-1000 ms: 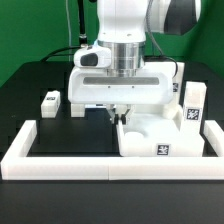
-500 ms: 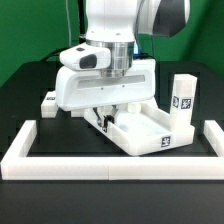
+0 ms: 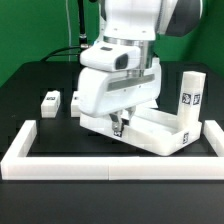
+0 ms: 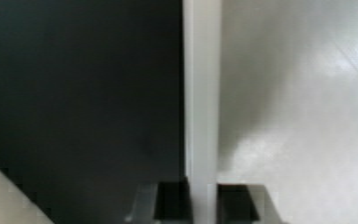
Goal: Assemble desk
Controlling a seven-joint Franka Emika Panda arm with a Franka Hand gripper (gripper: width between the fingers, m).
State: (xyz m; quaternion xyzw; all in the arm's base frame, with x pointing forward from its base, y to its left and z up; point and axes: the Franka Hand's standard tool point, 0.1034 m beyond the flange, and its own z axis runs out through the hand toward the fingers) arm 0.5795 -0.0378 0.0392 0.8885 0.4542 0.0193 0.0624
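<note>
The white desk tabletop lies inside the border frame, raised rim up, turned at an angle. My gripper is shut on its rim near the middle of one side. In the wrist view the gripper straddles the thin white rim wall, one dark finger on each side, with the tabletop's inner face beside it. One tagged white leg stands upright at the tabletop's end on the exterior view's right. Another small leg lies on the black table at the left.
The long white U-shaped border frame runs along the front and both sides of the work area. The black table surface lies between the small leg and the frame. Dark cables hang at the back left.
My gripper has kept its hold on the rim and swung the tabletop round toward the exterior view's right. The upright leg moved with it. The small leg at the left has stayed put.
</note>
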